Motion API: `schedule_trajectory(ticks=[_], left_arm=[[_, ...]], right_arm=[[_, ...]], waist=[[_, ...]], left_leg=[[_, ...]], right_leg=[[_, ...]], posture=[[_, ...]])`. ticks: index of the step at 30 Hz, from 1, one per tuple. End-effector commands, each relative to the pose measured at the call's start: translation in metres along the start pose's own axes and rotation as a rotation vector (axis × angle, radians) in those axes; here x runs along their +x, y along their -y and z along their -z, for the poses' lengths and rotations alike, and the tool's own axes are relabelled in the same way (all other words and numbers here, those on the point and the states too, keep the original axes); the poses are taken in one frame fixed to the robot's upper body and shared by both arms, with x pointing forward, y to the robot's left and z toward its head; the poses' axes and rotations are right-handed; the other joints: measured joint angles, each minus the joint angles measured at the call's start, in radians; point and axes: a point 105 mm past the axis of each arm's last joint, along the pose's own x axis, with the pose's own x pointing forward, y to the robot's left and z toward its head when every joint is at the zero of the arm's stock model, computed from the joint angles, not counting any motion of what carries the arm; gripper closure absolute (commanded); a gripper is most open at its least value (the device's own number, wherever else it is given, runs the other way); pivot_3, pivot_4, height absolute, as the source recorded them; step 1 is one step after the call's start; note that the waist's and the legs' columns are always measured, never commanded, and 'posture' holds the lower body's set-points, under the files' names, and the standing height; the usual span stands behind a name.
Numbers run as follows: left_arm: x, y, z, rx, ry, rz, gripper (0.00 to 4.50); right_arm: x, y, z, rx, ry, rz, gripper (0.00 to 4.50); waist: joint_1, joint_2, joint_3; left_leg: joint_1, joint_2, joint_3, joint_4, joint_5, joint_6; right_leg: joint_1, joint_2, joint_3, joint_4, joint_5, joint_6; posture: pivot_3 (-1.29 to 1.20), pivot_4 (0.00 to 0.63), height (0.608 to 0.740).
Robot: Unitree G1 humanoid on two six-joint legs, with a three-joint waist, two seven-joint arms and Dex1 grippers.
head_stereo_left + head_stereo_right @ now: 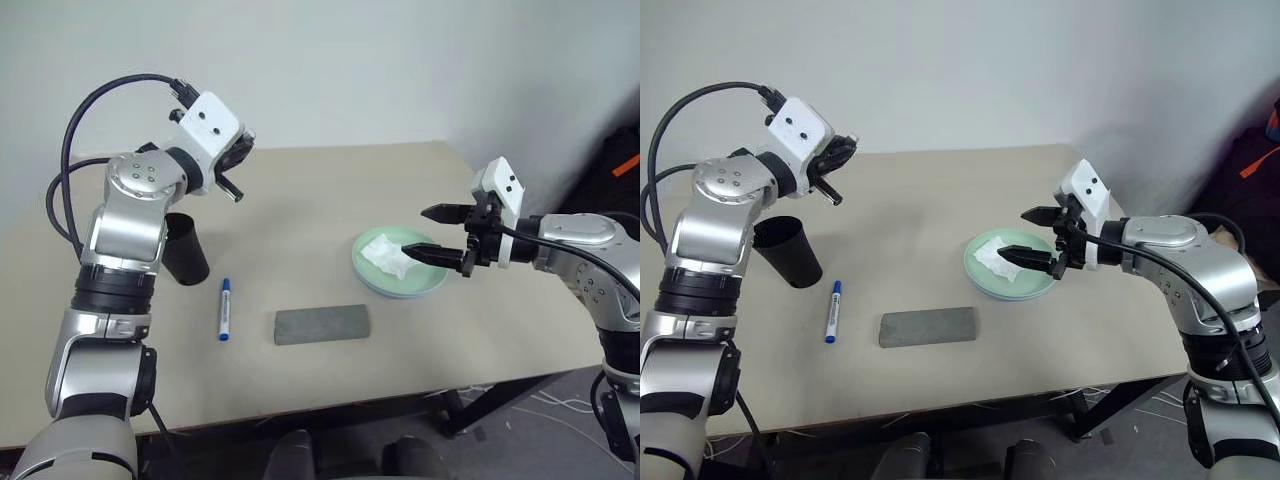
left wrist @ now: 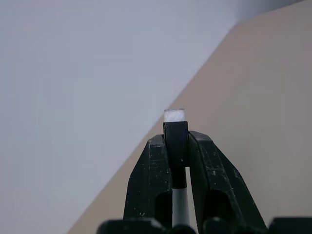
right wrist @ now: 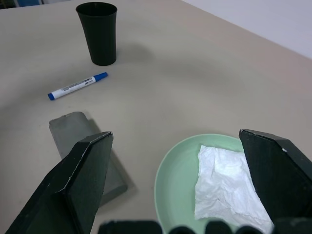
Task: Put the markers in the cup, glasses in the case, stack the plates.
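The left gripper (image 2: 176, 161) is clamped on the black-capped marker (image 2: 175, 141), raised above the cup (image 1: 788, 252). The right gripper (image 1: 437, 234) gapes wide over the mint plate (image 3: 178, 165) (tissue (image 3: 223, 185) on it, seemingly a blue plate beneath). The blue marker (image 1: 225, 309) lies between the cup and the closed case (image 1: 322, 324).

Soft even light, faint shadows, sharp views

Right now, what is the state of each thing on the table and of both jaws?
Black-cap marker: held, lifted.
Left gripper: jaws shut on it.
Right gripper: jaws open, empty.
Blue marker: lying flat.
Cup: upright, empty.
Case: closed.
Plates: stacked.
Tissue: crumpled, on top.
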Motion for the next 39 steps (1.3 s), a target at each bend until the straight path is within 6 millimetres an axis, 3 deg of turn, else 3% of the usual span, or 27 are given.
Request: schedule_trajectory(ticks=[1,6,9,12,22,29,39], left_arm=[[-0.004,-0.022,-0.022,0.038,0.094,-0.099,4.40],[-0.010,-0.063,-0.032,-0.099,0.183,-0.355,4.40],[-0.018,-0.084,-0.025,-0.197,0.209,-0.463,4.40],[-0.025,-0.091,-0.014,-0.246,0.218,-0.514,4.40],[-0.038,-0.075,0.031,-0.406,0.228,-0.580,4.40],[-0.051,-0.062,0.060,-0.414,0.207,-0.621,4.40],[-0.050,-0.037,0.080,-0.420,0.238,-0.594,4.40]], right_arm=[[-0.005,-0.001,-0.016,-0.049,0.037,0.008,0.00],[-0.005,-0.002,-0.015,-0.046,0.033,0.007,0.00],[-0.004,-0.001,-0.015,-0.045,0.032,0.008,0.00],[-0.005,-0.001,-0.015,-0.045,0.032,0.009,0.00],[-0.005,0.004,-0.018,-0.042,0.040,0.027,0.00],[-0.007,0.007,-0.017,-0.038,0.035,0.036,0.00],[-0.004,0.004,-0.019,-0.030,0.041,0.023,0.00]], waist=[[0.000,0.000,0.000],[0.005,0.000,0.000],[0.005,0.000,0.000],[0.004,0.000,0.000],[0.005,-0.001,0.000],[0.006,-0.001,0.000],[0.006,-0.001,0.000]], left_leg=[[0.000,0.000,0.000,0.000,0.000,0.000],[0.000,0.000,0.000,0.002,0.000,0.000],[0.000,0.000,0.000,0.002,0.000,0.000],[0.000,0.000,0.000,0.001,0.000,0.000],[0.000,0.000,0.000,0.003,0.000,0.000],[0.000,0.000,0.000,0.002,0.000,0.000],[0.000,0.000,0.000,0.003,0.000,0.000]], right_leg=[[0.000,0.000,0.000,0.000,0.000,0.000],[0.001,0.000,0.000,0.000,0.000,0.000],[0.001,0.000,0.000,0.001,0.000,0.001],[0.001,0.000,0.000,0.001,0.001,0.001],[0.002,0.000,0.000,0.000,0.001,0.002],[0.002,0.000,0.000,0.001,0.002,0.002],[0.002,0.000,0.000,0.000,0.001,0.001]], posture=[[0.00,0.000,0.740],[0.00,0.000,0.740],[0.00,0.000,0.740],[0.00,0.000,0.740],[0.00,0.000,0.740],[0.00,0.000,0.740],[0.00,0.000,0.740]])
